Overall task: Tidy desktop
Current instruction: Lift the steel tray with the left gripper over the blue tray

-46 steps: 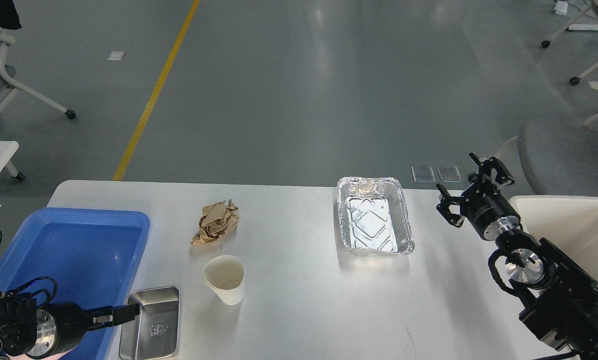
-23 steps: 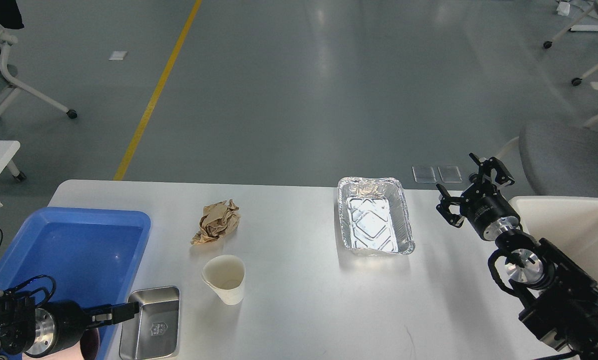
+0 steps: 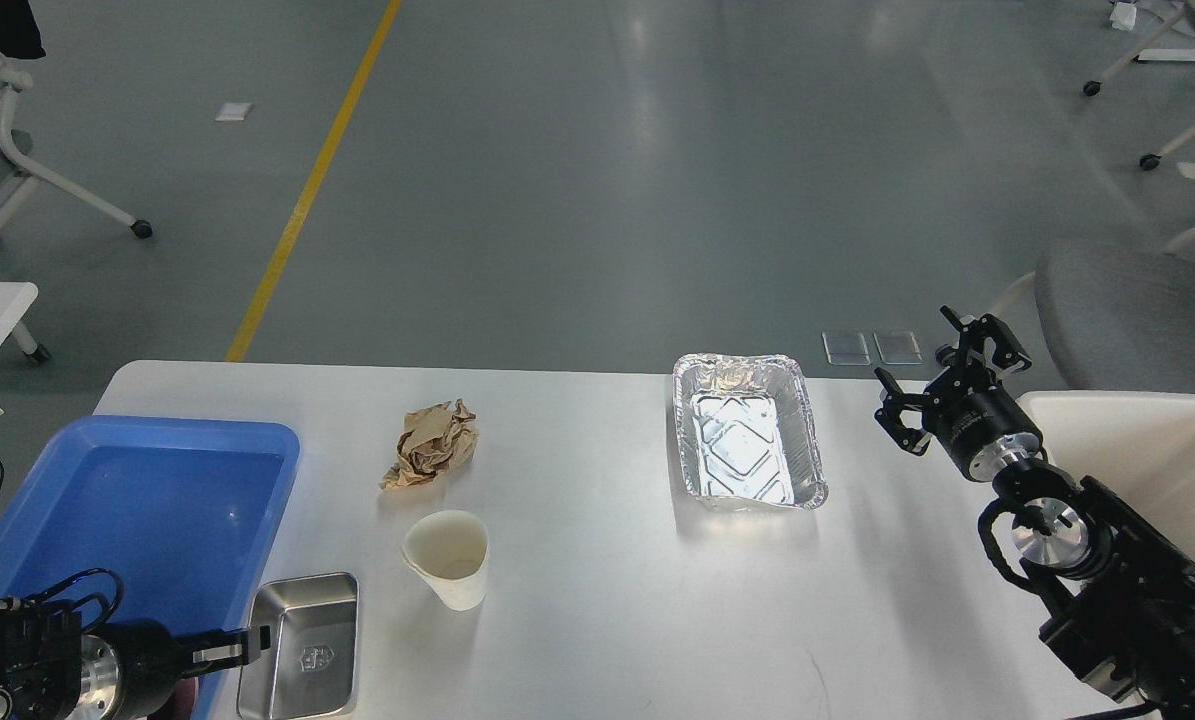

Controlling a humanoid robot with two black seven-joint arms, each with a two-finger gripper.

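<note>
The jaws of my right gripper (image 3: 942, 385) were spread wide with nothing between them, held above the far right part of the bench, between the foil tray (image 3: 747, 431) and the cream-white bin (image 3: 1147, 450) at the right edge. My left gripper (image 3: 242, 645) sat low at the near left corner, seen dark and nearly end-on where the blue tray's rim meets the small steel pan (image 3: 302, 645); I could not tell whether its jaws were spread or pressed together, nor whether they touched the pan's edge. The bench (image 3: 597, 600), a wide smooth white top with rounded corners, filled the lower half of my view and caught a soft glare near the foil tray. On it, the blue tray (image 3: 147, 500) lay at the left, the steel pan just beside its near right corner. A white paper cup (image 3: 449, 558) stood upright, mouth up toward me, near the middle left, with a crumpled wad of brown paper (image 3: 432, 443) behind it and apart from it. The foil tray stood right of centre near the far edge. Beyond the bench ran a glossy grey floor (image 3: 597, 180) with a yellow line (image 3: 317, 175) slanting across it, office chair legs on casters at the far left and far right, and a grey chair seat (image 3: 1137, 315) behind the bin.
</note>
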